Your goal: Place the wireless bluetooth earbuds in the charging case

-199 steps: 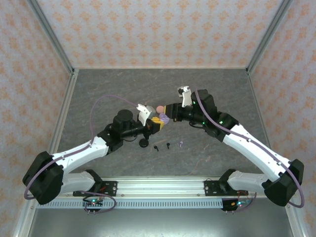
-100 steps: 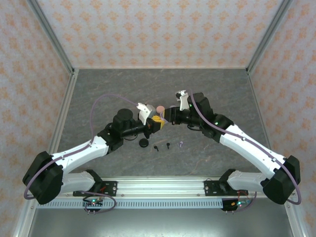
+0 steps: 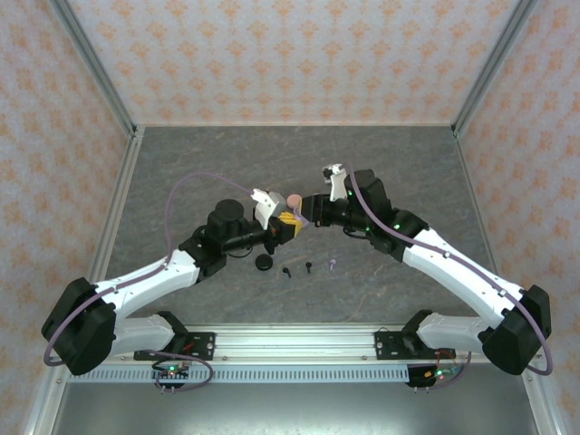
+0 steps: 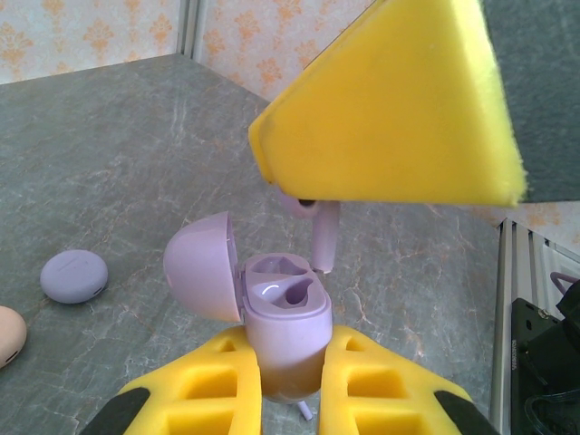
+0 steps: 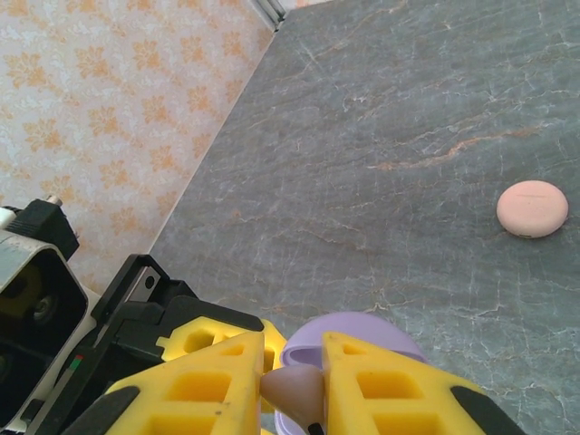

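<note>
Lilac earbud (image 4: 324,237) is hanging pinched in the right gripper (image 5: 292,388), above the open case (image 4: 283,313) the left gripper (image 4: 288,385) is clamping. Grey table (image 4: 109,163) is lying below, patterned walls (image 4: 91,36) beyond.

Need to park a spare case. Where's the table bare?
Bare: the table's far strip, back wall to pink case, and the right side between right arm and side wall. Crowded: centre, where the left gripper with the open lilac case meets the right gripper with a lilac earbud; just nearer lie a black case and three loose earbuds.
</note>
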